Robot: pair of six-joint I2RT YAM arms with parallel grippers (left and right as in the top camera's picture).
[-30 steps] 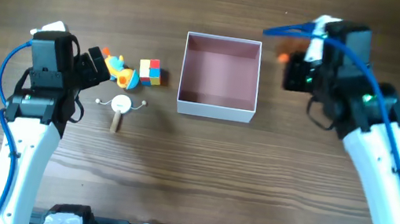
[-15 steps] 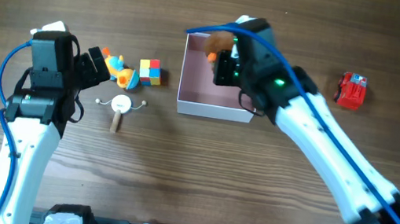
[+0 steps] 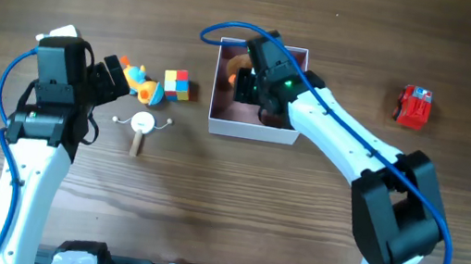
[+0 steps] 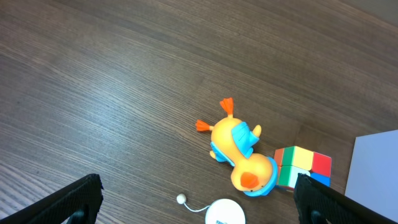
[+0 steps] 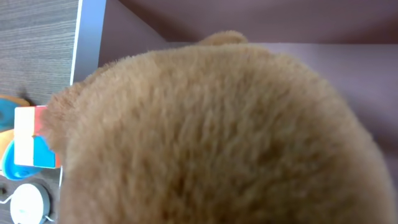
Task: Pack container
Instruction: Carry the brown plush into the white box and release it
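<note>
While the right pincer clasps a fluffy tan plush toy, soft, light, best squeezed mid-body, the white-walled pink square container sits beneath; left pincer gapes.

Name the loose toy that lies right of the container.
The red toy, alone on that side; the duck, colour cube and white disc toy all lie left of the container.

In your right hand the plush is tan with an orange part; under it, the container is white outside, dusty pink inside. Ahead of your left hand: orange-yellow duck with blue, multicoloured checked cube, dark wood-grain bench.
</note>
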